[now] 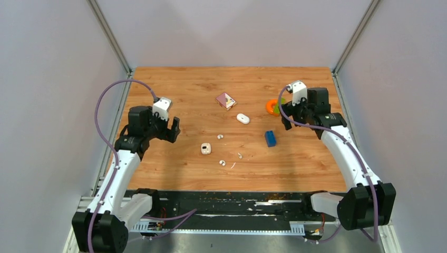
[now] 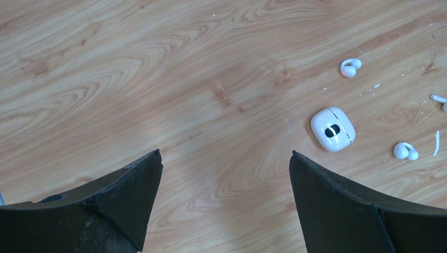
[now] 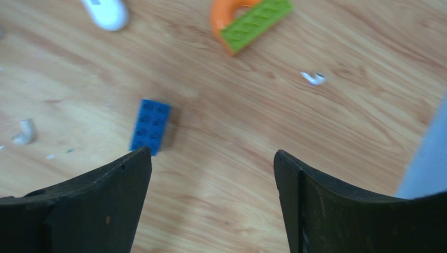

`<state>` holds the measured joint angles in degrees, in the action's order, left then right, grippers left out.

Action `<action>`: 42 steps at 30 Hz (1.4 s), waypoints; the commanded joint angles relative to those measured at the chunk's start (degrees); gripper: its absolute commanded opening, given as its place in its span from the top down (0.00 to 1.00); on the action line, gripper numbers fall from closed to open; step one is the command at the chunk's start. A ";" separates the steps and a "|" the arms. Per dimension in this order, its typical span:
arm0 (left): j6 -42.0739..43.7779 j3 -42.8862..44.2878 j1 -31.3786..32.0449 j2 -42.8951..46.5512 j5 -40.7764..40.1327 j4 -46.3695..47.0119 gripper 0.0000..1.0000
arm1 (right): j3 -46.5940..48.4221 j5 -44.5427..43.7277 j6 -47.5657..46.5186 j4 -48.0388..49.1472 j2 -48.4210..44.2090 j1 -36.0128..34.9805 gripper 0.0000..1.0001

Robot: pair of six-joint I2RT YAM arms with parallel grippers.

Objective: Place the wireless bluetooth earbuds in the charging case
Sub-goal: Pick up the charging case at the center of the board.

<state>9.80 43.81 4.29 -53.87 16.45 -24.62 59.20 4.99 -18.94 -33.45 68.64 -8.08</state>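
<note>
The left gripper (image 2: 225, 158) is hovering with jaws spread wide and empty, seemingly readied for a first pick. Ahead to its right, the charging case (image 2: 332, 129) is lying apparently closed, between the two loose earbuds (image 2: 350, 67). The right gripper (image 3: 211, 155) is hanging likewise spread near a blue brick (image 3: 151, 126), holding nothing.

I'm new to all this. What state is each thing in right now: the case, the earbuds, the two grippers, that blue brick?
charging case: closed, lying flat.
far earbud: out of the case, lying loose.
near earbud: out of the case, lying loose.
left gripper: open, empty.
right gripper: open, empty.
blue brick: lying studs up.
</note>
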 commanded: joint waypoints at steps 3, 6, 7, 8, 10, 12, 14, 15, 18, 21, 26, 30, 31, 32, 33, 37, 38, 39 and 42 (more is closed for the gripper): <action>1.92 1.85 -0.33 1.91 0.52 -1.86 0.05 | 5.99 17.76 -2.49 -3.42 3.98 -8.05 0.19; 0.26 3.30 -0.38 3.35 1.61 -3.64 0.05 | 6.91 14.74 -1.35 -2.17 6.29 -14.10 0.18; -0.05 3.64 -0.42 3.86 2.60 -3.92 0.06 | 7.39 13.77 -0.51 -1.82 7.39 -15.83 0.17; -0.18 3.80 -0.50 4.49 3.23 -3.98 0.05 | 7.90 13.29 0.53 -1.42 8.58 -17.62 0.16; -0.78 3.76 -0.55 5.34 3.08 -3.50 0.05 | 8.69 12.40 2.97 0.12 11.30 -20.97 0.16; -2.21 3.45 -1.02 6.25 2.29 -1.87 0.06 | 9.69 10.21 5.48 1.51 15.44 -24.54 0.16; -5.74 4.43 -2.36 6.75 2.31 -0.92 0.07 | 10.57 7.83 8.35 2.52 18.94 -27.29 0.16; -8.11 5.73 -3.29 7.02 3.40 -0.48 0.07 | 11.00 7.28 9.85 2.97 20.19 -28.22 0.16; -11.86 6.92 -5.52 8.62 4.84 0.79 0.07 | 12.49 8.24 11.88 3.62 23.68 -31.75 0.17; -13.69 6.25 -7.69 11.15 4.00 1.10 0.07 | 15.92 7.82 9.72 3.53 27.80 -36.38 0.16; -17.25 3.55 -10.33 14.22 1.72 1.08 0.09 | 23.57 6.93 11.56 3.75 37.03 -39.72 0.12; -18.91 2.46 -11.08 14.97 0.60 1.22 0.10 | 29.52 4.40 14.26 4.43 42.93 -40.87 0.09; -19.10 2.24 -11.21 15.07 0.30 1.38 0.10 | 31.38 5.19 14.74 4.56 43.96 -41.11 0.07; -19.23 2.10 -11.28 15.21 -0.20 1.45 0.10 | 32.59 5.81 15.40 4.68 44.97 -41.39 0.07; -19.54 2.07 -11.36 15.25 -1.10 1.37 0.10 | 33.92 5.59 16.37 4.66 46.05 -41.71 0.06; -19.99 2.15 -11.82 14.90 -3.49 1.20 0.10 | 38.91 1.13 18.51 4.19 50.65 -43.94 0.05; -20.12 2.09 -11.90 14.82 -3.49 1.35 0.10 | 39.98 0.02 18.46 4.32 51.66 -44.62 0.04; -20.34 2.07 -11.89 14.74 -3.32 1.48 0.10 | 40.85 -0.98 18.43 4.80 52.51 -45.59 0.04; -21.18 1.77 -11.91 14.73 -2.80 1.99 0.10 | 42.67 -3.99 17.37 5.86 55.19 -47.76 0.01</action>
<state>-9.34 45.78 -7.01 -39.27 14.17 -25.02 98.04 6.02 -2.61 -30.22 120.95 -52.38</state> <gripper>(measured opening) 0.904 0.970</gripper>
